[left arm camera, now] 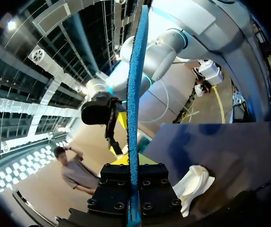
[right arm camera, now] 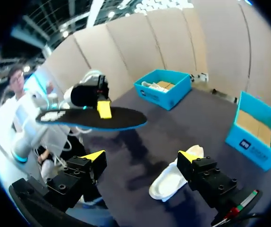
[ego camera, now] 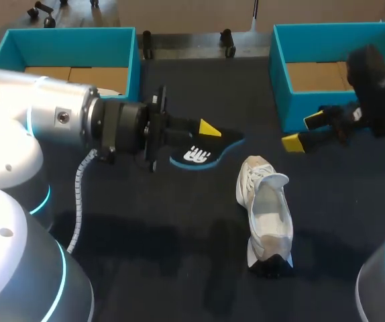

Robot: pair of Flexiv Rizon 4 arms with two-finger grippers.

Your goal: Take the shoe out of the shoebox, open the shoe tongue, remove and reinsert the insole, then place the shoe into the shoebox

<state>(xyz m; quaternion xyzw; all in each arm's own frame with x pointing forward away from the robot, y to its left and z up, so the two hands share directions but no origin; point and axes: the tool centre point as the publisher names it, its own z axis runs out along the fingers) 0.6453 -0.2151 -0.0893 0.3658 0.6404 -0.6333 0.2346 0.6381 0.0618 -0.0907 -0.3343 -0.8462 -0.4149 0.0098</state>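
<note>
Left hand (ego camera: 209, 132) pinches the insole (ego camera: 202, 154), arm level above the desk (ego camera: 145, 235); the left wrist view shows the insole edge-on between the fingers. Right hand (ego camera: 303, 132) is spread, empty, just beside the right box (ego camera: 293, 107). Shoe (ego camera: 267, 215) lies on the desk, outside both boxes. Right box and left box (ego camera: 72, 47) show cardboard floors.

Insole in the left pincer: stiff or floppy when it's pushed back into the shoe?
Probably fairly stiff: clamped in the left pincer, the insole juts out flat, with no visible droop. Likely light, since its edge looks thin. It could buckle entering the shoe.
</note>
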